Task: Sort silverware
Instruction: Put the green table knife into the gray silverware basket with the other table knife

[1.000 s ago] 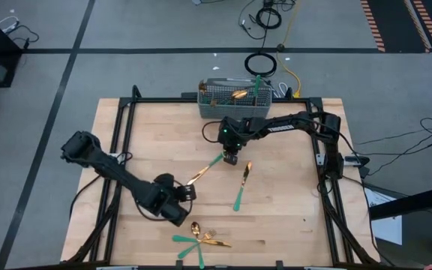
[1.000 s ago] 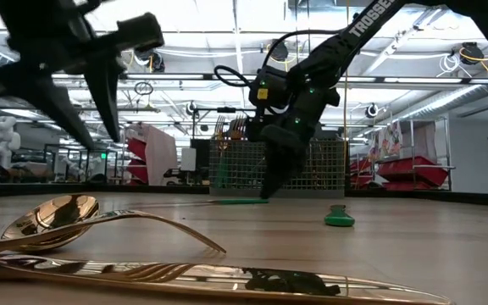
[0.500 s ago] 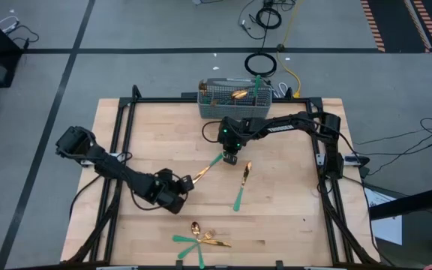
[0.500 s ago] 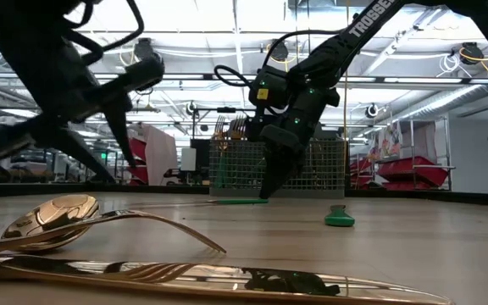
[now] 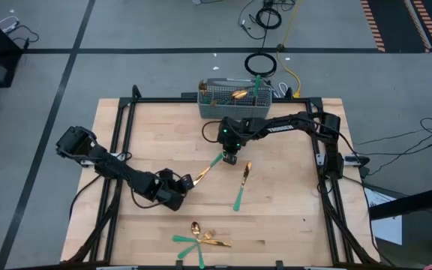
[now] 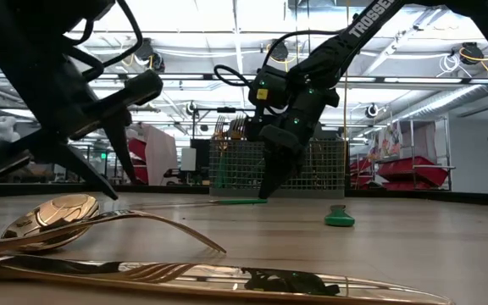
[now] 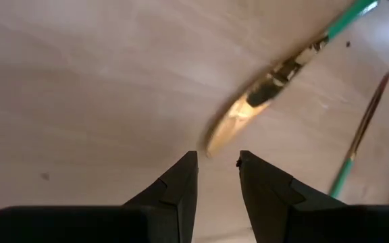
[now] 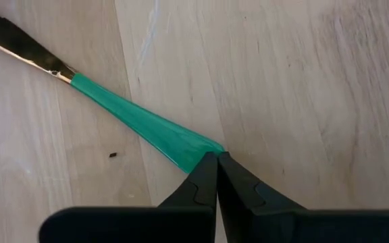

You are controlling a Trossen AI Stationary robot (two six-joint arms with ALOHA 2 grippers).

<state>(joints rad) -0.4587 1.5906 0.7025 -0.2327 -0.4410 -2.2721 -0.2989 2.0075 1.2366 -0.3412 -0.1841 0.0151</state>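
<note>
My right gripper (image 8: 216, 156) pinched the knife's (image 5: 205, 169) teal handle end | my left gripper (image 7: 216, 162) slightly open, empty, at its gold blade

Bright overhead light — soft shadows, motion-blurred left wrist view.

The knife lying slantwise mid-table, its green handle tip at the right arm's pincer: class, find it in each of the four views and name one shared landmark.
High view: the knife lies mid-table, below the wire basket.
Low view: its green handle and thin gold blade show, flat, in front of the basket.
Left wrist view: gold blade ahead of the left pincer.
Right wrist view: handle meets the right pincer.
Landmark: the green handle.
</note>
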